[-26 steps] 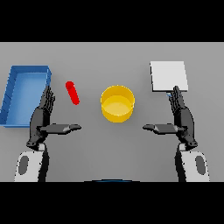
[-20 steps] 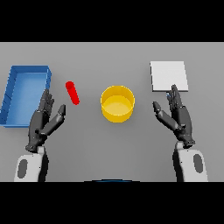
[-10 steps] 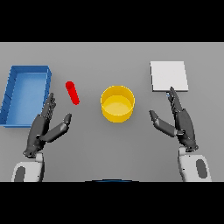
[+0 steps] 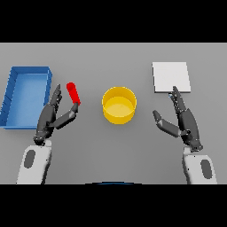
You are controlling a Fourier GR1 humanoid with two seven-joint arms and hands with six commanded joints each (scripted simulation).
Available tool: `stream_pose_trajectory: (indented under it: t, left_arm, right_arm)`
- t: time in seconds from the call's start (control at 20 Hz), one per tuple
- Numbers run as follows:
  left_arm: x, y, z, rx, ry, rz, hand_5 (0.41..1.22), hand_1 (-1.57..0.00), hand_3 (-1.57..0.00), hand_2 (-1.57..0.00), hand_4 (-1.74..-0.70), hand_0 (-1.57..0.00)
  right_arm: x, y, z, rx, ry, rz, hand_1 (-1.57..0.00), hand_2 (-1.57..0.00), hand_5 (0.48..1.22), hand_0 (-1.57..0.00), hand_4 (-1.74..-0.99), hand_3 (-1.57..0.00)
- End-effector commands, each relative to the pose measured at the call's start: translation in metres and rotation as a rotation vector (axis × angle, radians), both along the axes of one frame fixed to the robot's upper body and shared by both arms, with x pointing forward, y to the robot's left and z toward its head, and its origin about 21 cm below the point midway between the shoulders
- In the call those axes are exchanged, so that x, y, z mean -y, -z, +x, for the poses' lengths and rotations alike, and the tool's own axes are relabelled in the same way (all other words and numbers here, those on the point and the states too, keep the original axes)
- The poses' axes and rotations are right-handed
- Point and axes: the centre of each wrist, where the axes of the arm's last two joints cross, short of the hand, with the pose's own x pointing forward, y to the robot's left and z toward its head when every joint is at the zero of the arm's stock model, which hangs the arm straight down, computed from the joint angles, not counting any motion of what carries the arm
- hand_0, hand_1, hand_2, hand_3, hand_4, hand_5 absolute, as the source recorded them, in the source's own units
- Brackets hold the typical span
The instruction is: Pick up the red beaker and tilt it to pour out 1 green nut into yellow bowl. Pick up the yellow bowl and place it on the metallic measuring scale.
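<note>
Four things sit on the grey counter, taken here from left to right. Farthest left is a blue tray, lying open side up. Just right of it the left hand reaches up from the lower edge, fingers straight and spread, thumb held out toward the red beaker. The beaker stands upright on the counter, its lower end right at the thumb tip; whether they touch cannot be told. The hand grips nothing. At the middle stands the yellow bowl, upright, apart from both hands; no nut can be made out. Farther right and nearer the far edge lies the flat pale scale. Below it the right hand is spread wide and empty, thumb toward the bowl, its fingertips just over the scale's near edge.
</note>
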Motion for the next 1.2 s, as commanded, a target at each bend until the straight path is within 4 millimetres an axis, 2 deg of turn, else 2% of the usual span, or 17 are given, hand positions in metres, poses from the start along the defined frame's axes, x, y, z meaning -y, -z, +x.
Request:
stream_pose_trajectory:
  t: [0.0,0.15,0.4,0.5,0.6,0.7,0.85,0.9,1.0,1.05,1.15]
  left_arm:
    - [-0.001,0.001,0.009,0.008,-0.008,0.003,0.654,0.00,0.00,0.00,-1.21,0.00]
    - [0.002,0.003,0.029,0.019,-0.006,0.001,0.644,0.00,0.00,0.00,-1.22,0.00]
    - [0.014,0.012,0.052,0.010,-0.006,0.023,0.633,0.00,0.00,0.00,-1.22,0.00]
    - [0.017,0.009,0.063,0.018,-0.003,0.054,0.639,0.00,0.00,0.00,-1.22,0.00]
    - [0.018,0.015,0.067,0.023,0.002,0.065,0.660,0.00,0.00,0.00,-1.24,0.00]
    - [0.022,0.020,0.070,0.029,0.017,0.041,0.675,0.00,0.00,0.00,-1.27,0.00]
    - [0.027,0.020,0.078,0.039,0.004,0.019,0.709,0.00,0.00,0.00,-1.33,0.00]
    - [0.029,0.023,0.079,0.040,-0.006,0.011,0.726,-0.01,-0.03,-0.05,-1.35,0.00]
    - [0.033,0.027,0.080,0.046,-0.023,-0.017,0.765,-0.31,-0.24,-0.32,-1.39,-0.34]
    - [0.034,0.027,0.082,0.042,-0.036,-0.035,0.786,-0.56,-0.42,-0.55,-1.42,-0.58]
    - [0.038,0.027,0.087,0.060,-0.050,-0.061,0.943,-0.92,-0.83,-0.92,-1.42,-0.94]
  right_arm:
    - [0.001,0.000,-0.002,-0.001,0.003,0.004,0.00,0.00,0.615,0.00,-1.292,0.00]
    - [0.000,-0.001,-0.006,0.007,0.004,-0.003,0.00,0.00,0.622,0.00,-1.295,0.00]
    - [0.003,0.001,-0.003,-0.010,0.028,-0.012,0.00,0.00,0.631,0.00,-1.300,0.00]
    - [-0.002,-0.001,0.000,-0.015,0.027,-0.022,0.00,0.00,0.637,0.00,-1.303,0.00]
    - [0.003,-0.003,0.002,-0.014,0.031,-0.020,0.00,0.00,0.639,0.00,-1.299,0.00]
    - [0.000,0.000,0.000,-0.005,0.029,-0.017,0.00,0.00,0.644,0.00,-1.301,0.00]
    - [0.006,0.001,0.001,-0.013,0.039,-0.010,0.00,0.00,0.646,0.00,-1.303,0.00]
    - [0.005,0.002,0.001,-0.011,0.038,-0.018,0.00,0.00,0.647,0.00,-1.301,0.00]
    - [0.002,0.002,0.003,-0.023,0.043,-0.020,0.00,0.00,0.645,0.00,-1.294,0.00]
    - [0.003,0.002,0.001,-0.021,0.041,-0.017,0.00,0.00,0.645,0.00,-1.292,0.00]
    - [-0.001,-0.002,0.006,-0.027,0.043,-0.017,0.00,0.00,0.646,0.00,-1.290,0.00]
